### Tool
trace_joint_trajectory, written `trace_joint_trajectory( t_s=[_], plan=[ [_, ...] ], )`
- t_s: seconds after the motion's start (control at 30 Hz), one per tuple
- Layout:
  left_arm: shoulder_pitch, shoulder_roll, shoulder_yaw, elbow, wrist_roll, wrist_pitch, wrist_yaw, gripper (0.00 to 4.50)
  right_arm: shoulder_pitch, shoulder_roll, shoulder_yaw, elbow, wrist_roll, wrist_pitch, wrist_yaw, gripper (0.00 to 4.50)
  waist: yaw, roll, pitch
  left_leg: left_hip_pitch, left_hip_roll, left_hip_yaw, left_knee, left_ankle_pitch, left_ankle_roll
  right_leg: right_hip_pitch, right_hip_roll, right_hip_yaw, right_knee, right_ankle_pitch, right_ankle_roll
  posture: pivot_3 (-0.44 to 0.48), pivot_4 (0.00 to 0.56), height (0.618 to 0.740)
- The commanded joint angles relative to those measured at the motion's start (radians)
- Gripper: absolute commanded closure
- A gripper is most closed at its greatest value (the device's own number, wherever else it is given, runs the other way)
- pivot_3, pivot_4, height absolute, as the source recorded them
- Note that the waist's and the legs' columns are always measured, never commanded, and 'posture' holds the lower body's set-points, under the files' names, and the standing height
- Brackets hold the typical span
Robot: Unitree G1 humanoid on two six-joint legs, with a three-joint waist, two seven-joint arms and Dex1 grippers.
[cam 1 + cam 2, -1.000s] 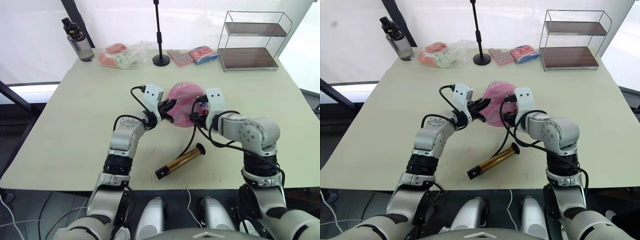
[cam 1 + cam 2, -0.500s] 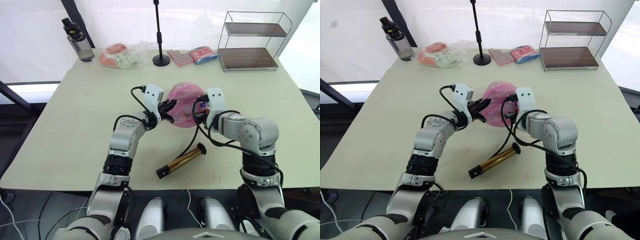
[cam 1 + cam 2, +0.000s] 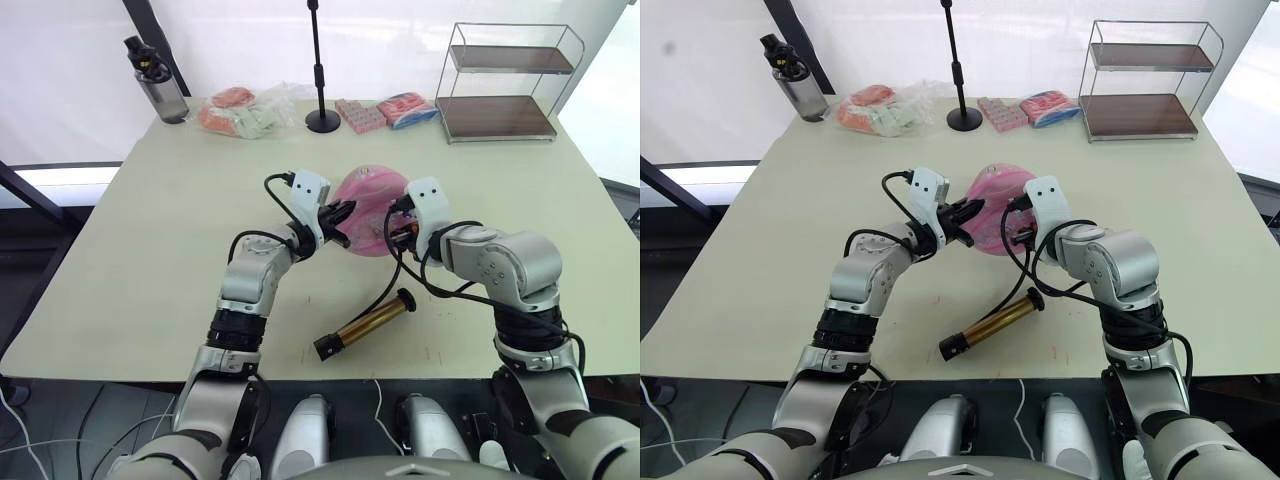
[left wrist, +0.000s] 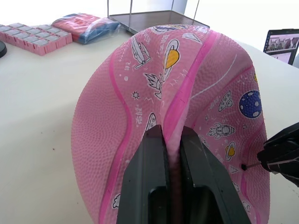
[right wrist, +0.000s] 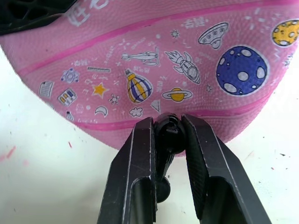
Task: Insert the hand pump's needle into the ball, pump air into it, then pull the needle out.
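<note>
While underinflated, ball soft, dented | left end effector pinching skin fold | right end effector clamping needle fitting; thin, likely bendable.

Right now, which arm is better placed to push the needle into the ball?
Right. Its tool already holds the needle against the ball; the left tool pinches a fold of the ball.
</note>
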Motion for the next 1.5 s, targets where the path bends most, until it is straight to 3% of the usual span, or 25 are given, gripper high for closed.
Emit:
trace_joint_trajectory(
  t_s=[0.03,0.27,0.4,0.93,1.1,1.5],
  plan=[
    [0.049,-0.001,-0.040,0.076,0.035,0.045,0.011,4.50,0.005,-0.041,0.054,-0.006,0.004,0.022,0.045,4.19,0.000,0.000,0.000,0.000,0.000,0.000,0.000,0.000,0.000,0.000,0.000,0.000,0.000,0.000,0.000,0.000,0.150,0.740],
    [0.043,0.000,-0.045,0.086,0.034,0.049,0.002,4.50,-0.025,-0.305,0.364,-0.013,-0.098,-0.263,0.239,4.19,0.001,0.000,0.000,0.000,0.000,-0.001,0.000,0.000,0.000,0.001,0.000,-0.001,-0.001,0.000,0.000,0.000,0.150,0.740],
    [0.038,0.000,-0.048,0.097,0.034,0.048,-0.006,4.50,-0.054,-0.370,0.464,0.041,-0.165,-0.410,0.340,4.19,0.001,0.000,0.000,0.000,0.000,-0.001,0.000,0.000,0.000,0.001,0.000,-0.001,-0.002,0.000,0.000,0.000,0.150,0.740],
    [0.020,0.006,-0.034,0.171,0.016,0.105,-0.027,4.50,-0.140,-0.250,0.501,0.409,-0.328,-0.602,0.522,4.19,-0.008,-0.001,-0.015,0.008,0.000,-0.002,0.000,0.000,0.000,0.007,0.001,-0.001,-0.002,0.000,0.000,0.000,0.150,0.740],
    [0.021,0.007,-0.035,0.176,0.020,0.104,-0.028,4.50,-0.143,-0.205,0.472,0.476,-0.347,-0.604,0.551,4.19,-0.018,-0.003,-0.021,0.020,0.001,-0.002,-0.007,0.000,0.000,0.016,0.001,0.000,-0.005,-0.003,-0.004,0.000,0.150,0.740],
    [0.022,0.019,-0.032,0.181,0.025,0.097,-0.023,4.50,-0.111,-0.167,0.484,0.569,-0.431,-0.640,0.600,4.19,-0.026,0.000,-0.032,0.022,0.001,-0.006,-0.010,0.000,0.000,0.017,0.001,0.000,-0.007,-0.002,-0.004,0.000,0.150,0.740]
  ],
)
